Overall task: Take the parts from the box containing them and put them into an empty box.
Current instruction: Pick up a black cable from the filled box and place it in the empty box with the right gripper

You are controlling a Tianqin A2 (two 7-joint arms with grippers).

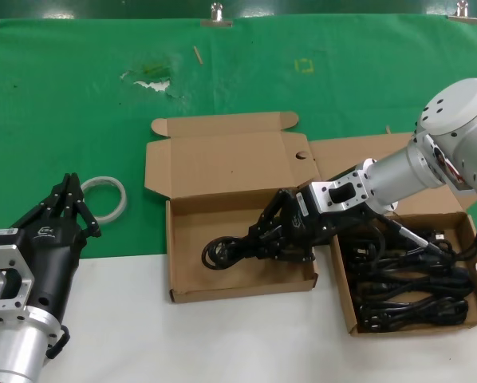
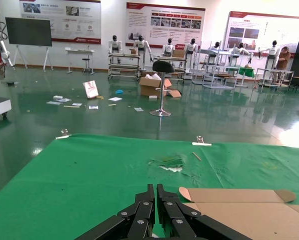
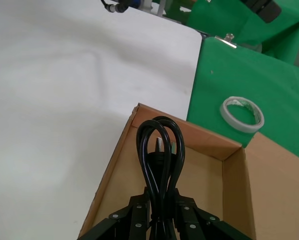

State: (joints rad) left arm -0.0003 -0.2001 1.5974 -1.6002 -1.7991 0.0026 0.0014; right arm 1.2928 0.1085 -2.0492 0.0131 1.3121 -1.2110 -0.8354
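In the head view, the right end effector [image 1: 280,231] reaches across into the empty box [image 1: 242,283], its fingers pinched on a black power cord [image 1: 226,251] whose looped end hangs low over the tray floor near the box's left wall; whether the cord touches the cardboard cannot be told. Just to the right stands the box containing them [image 1: 346,299], its tray filled with the rest of the parts [image 1: 410,287], black cords lying in long bundles. Both boxes sit where the green cloth [image 1: 79,104] meets the white tabletop [image 1: 127,319]. The left end effector [image 1: 69,194] rests at the left, well apart from the boxes, its fingers pressed together, with a roll of tape [image 1: 104,198] just to the right of its fingers. In the left wrist view, the closed fingers [image 2: 150,212] point over the green cloth toward its far edge, the cardboard lid [image 2: 239,200] lying flat to their right. In the right wrist view, the cord's loop [image 3: 158,150] sticks out from the clamped fingers [image 3: 134,217] above the tray's cardboard floor, the tape roll lying on the cloth beyond the box.
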